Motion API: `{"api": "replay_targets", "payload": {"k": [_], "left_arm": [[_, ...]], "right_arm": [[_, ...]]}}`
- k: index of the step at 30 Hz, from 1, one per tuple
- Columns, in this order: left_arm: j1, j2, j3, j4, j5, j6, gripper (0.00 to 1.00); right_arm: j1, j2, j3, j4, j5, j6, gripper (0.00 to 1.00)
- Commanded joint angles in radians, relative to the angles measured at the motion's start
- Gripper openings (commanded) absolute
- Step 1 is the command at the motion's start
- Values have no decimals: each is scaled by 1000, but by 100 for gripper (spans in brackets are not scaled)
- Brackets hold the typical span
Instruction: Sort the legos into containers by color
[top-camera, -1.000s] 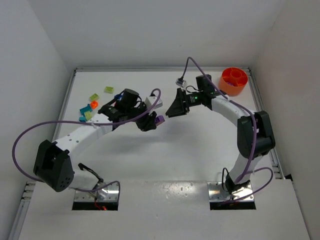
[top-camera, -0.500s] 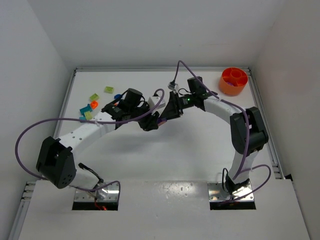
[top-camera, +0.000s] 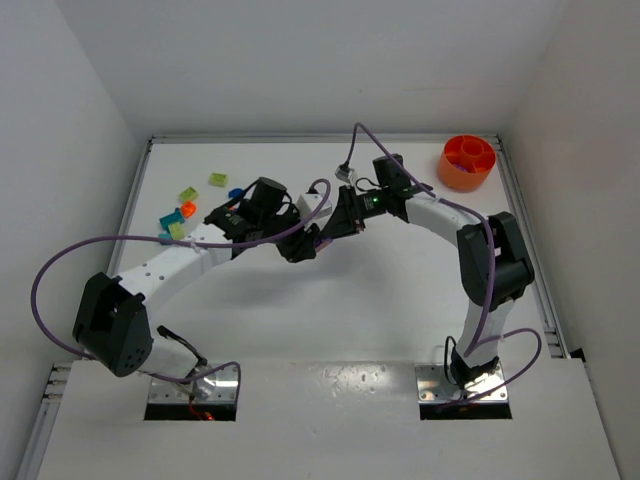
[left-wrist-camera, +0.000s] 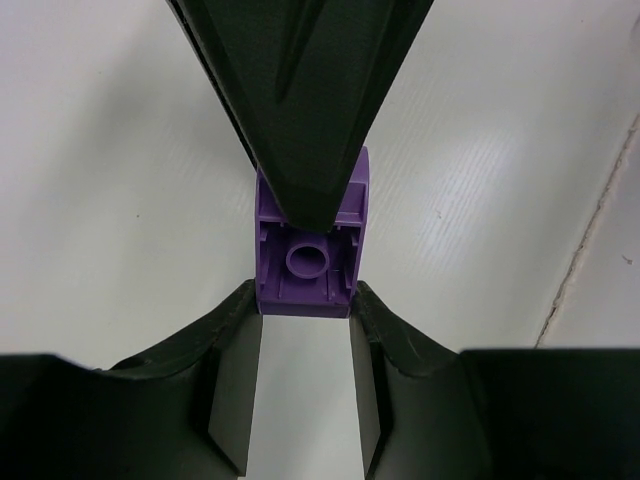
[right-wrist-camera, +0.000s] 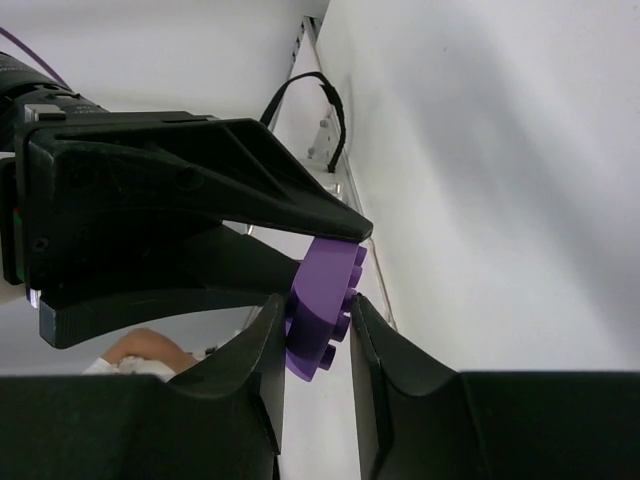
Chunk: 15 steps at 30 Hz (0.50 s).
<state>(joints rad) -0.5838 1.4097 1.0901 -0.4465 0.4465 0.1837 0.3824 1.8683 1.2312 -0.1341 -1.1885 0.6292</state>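
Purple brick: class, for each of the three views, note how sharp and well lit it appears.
Left wrist view: the purple brick is sharp and evenly lit, its hollow underside clear. Right wrist view: its studs are crisp, the black fingers around it nearly featureless. Top view: too small to judge; the white table shows no glare.

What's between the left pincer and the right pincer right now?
A purple lego, flanked by the fingers of the left pincer and the right pincer, shown in both wrist views.
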Motion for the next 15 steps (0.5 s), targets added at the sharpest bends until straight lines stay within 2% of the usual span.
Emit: {"api": "replay_targets", "payload": {"k": [1,4,6,8,9,11,15], "left_arm": [[-10,-11,33,38,-31,2,33],[-10,-20,33,29,-40,2,62],[-10,-29,24,20,-49,2,75],[-10,-38,24,11,-49,13,81],[13,-49,14,11,-49,13,91],[44,-61,14,11,-49,13,100],[148,-98,24,11,-25,2,100]], "right_arm": [[18,-9,42,39,-71,-5,11],[-10,-20,42,39,-60,-14,9],[-40,-41,51,-33,-37,-81,8],[-65,-52,80,-102,13,-146,8],[-98,-61,117,-193,73,-217,8],[-141,-61,177,-274,127,-276,7],[-299,-70,270,-429,283,-355,7]]}}
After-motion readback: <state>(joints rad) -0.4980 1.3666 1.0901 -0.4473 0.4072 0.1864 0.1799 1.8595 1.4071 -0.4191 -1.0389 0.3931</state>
